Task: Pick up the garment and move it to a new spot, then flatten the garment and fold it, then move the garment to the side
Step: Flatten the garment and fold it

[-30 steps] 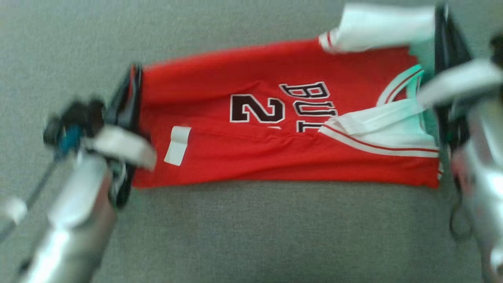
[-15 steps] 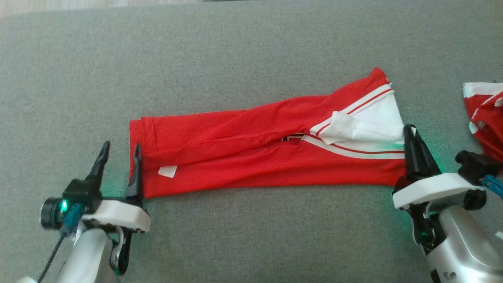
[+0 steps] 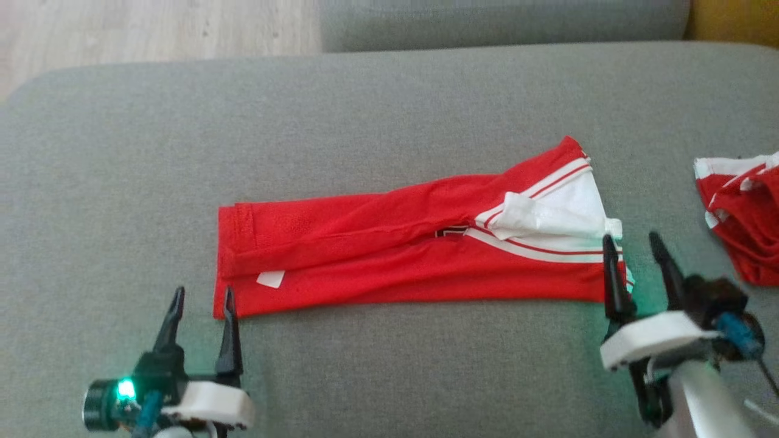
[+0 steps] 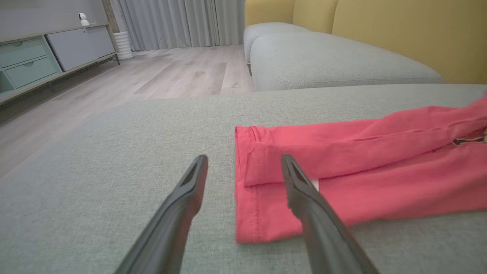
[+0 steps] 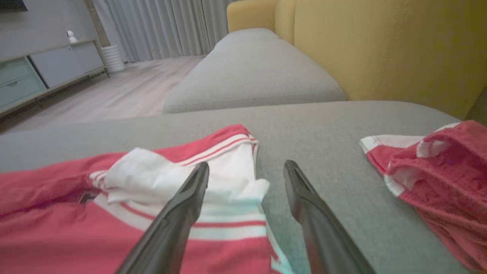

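My left gripper (image 3: pixel 204 292) has its jaws spread wide and holds nothing; one finger stands just beside the hem corner of the red garment (image 3: pixel 395 274). The garment lies folded into a long strip across the grey cushion (image 3: pixel 365 121), white-trimmed end to the right. My right gripper (image 3: pixel 630 238) is likewise spread and empty at that end. A second red garment (image 3: pixel 742 213) lies crumpled further right, apart.

left and right jaws both wide apart
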